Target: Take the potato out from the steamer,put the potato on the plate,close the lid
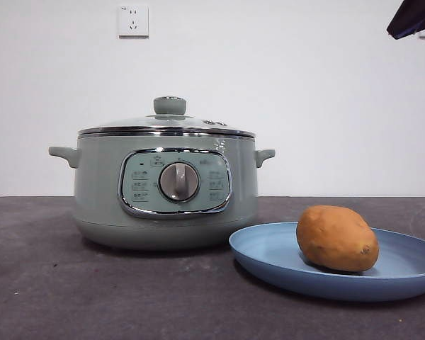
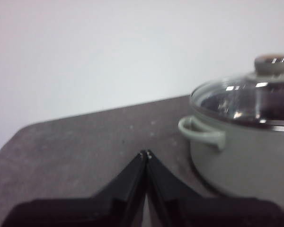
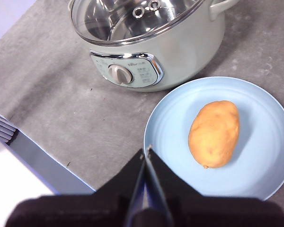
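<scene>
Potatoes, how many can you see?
1. The potato lies on the blue plate, beside the steamer. Through the closed glass lid, no other potato shows inside, though part of the pot is hidden.

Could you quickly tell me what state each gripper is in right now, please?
Left gripper: shut, holding nothing, beside the pale green round steamer.
Right gripper: shut, holding nothing, above the light-blue round plate.

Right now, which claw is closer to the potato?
The right claw. It hangs shut above the plate's edge, next to the potato. The left claw is moving, shut, on the pot's far side.
</scene>
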Robot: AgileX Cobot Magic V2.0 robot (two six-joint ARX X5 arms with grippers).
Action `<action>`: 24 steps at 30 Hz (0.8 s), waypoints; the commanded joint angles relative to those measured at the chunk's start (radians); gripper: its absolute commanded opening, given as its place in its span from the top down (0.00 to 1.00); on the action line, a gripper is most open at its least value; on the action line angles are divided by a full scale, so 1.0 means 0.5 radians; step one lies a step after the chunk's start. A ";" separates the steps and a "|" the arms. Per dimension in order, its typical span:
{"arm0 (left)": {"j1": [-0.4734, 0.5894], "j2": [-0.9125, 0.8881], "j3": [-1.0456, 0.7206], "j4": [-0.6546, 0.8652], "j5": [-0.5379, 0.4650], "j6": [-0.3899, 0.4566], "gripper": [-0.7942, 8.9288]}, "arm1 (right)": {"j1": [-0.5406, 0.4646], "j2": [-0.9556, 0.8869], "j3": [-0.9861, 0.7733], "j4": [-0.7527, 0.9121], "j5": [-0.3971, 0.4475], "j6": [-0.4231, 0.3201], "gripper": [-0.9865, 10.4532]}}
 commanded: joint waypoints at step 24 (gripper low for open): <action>0.006 -0.118 -0.140 -0.388 -0.013 -0.037 0.92 | 0.001 -0.002 0.006 0.011 0.005 0.010 0.91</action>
